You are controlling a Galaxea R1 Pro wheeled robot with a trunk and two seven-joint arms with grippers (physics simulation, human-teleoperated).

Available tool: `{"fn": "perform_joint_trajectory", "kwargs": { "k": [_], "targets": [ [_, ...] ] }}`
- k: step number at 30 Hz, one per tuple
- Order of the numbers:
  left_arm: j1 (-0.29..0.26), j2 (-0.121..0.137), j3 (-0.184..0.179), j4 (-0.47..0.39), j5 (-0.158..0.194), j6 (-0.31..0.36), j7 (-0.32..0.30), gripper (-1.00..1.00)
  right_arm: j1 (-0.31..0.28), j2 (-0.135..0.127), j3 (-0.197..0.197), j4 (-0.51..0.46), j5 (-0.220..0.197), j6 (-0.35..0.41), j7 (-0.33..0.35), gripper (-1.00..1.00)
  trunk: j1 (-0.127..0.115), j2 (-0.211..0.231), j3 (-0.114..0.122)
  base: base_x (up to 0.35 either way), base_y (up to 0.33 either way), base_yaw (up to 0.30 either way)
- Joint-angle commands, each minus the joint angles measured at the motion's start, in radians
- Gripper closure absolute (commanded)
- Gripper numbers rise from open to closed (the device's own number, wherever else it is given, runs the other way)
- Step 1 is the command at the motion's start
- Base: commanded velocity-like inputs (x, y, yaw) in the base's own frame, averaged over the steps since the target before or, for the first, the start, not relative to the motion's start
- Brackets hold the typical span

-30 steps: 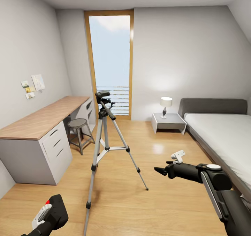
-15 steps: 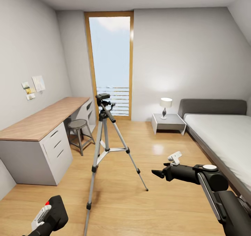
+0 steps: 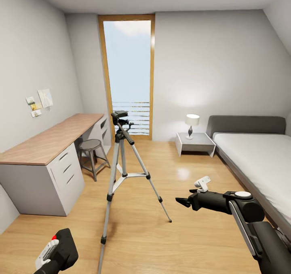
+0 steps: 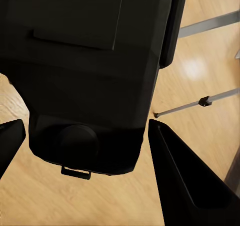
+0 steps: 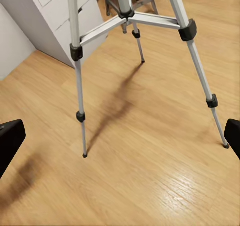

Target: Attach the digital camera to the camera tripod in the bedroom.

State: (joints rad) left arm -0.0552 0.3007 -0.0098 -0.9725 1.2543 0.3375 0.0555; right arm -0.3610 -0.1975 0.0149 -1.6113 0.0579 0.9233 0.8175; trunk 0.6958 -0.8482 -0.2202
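Observation:
The digital camera (image 3: 64, 247), black with a red button, is at the bottom left of the head view, held by my left gripper (image 4: 85, 131). In the left wrist view the camera's dark body (image 4: 85, 75) sits between the two fingers (image 4: 182, 181). The camera tripod (image 3: 121, 152) stands on the wood floor ahead, legs spread, with its black head (image 3: 119, 117) and pan handle bare. My right gripper (image 3: 182, 201) hovers open to the right of the tripod, pointing toward its legs (image 5: 77, 80).
A wood-topped desk (image 3: 44, 142) with white drawers runs along the left wall, with a round grey stool (image 3: 91, 144) beside it. A grey bed (image 3: 258, 156) and a nightstand (image 3: 196, 141) with a lamp stand at the right. A tall window (image 3: 129, 75) is behind the tripod.
The whole picture has shifted slightly downward, so the view has moved. The held camera sits lower in the picture. My right gripper has drifted a little to the left and down.

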Motion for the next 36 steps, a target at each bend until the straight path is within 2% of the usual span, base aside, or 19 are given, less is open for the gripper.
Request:
{"fn": "perform_joint_trajectory", "kwargs": {
  "k": [1,8,12,17,36],
  "targets": [
    [0.000,0.001,-0.001,-0.002,0.008,0.002,0.005,1.00,-0.001,0.000,0.000,-0.001,0.006,0.004,0.006,-1.00,-0.004,0.006,0.002,0.000,0.000,0.000],
    [0.002,0.001,0.003,0.001,0.012,0.003,0.006,1.00,-0.001,0.000,0.002,-0.001,0.006,0.005,0.006,-1.00,-0.031,0.055,0.024,0.000,0.000,0.000],
    [0.005,-0.001,0.032,0.005,0.011,0.003,0.008,1.00,-0.001,0.000,0.002,-0.001,0.006,0.005,0.006,-1.00,-0.046,0.083,0.036,0.000,0.000,0.000],
    [0.006,-0.005,0.049,0.007,0.007,0.003,0.012,1.00,-0.001,0.001,0.001,-0.001,0.006,0.005,0.006,-1.00,-0.065,0.118,0.052,0.000,0.000,0.000],
    [0.006,-0.008,0.058,0.009,0.007,0.007,0.014,1.00,-0.001,0.003,0.002,-0.001,0.007,0.006,0.006,-1.00,-0.138,0.251,0.111,0.000,0.000,0.000]
  ]
}}
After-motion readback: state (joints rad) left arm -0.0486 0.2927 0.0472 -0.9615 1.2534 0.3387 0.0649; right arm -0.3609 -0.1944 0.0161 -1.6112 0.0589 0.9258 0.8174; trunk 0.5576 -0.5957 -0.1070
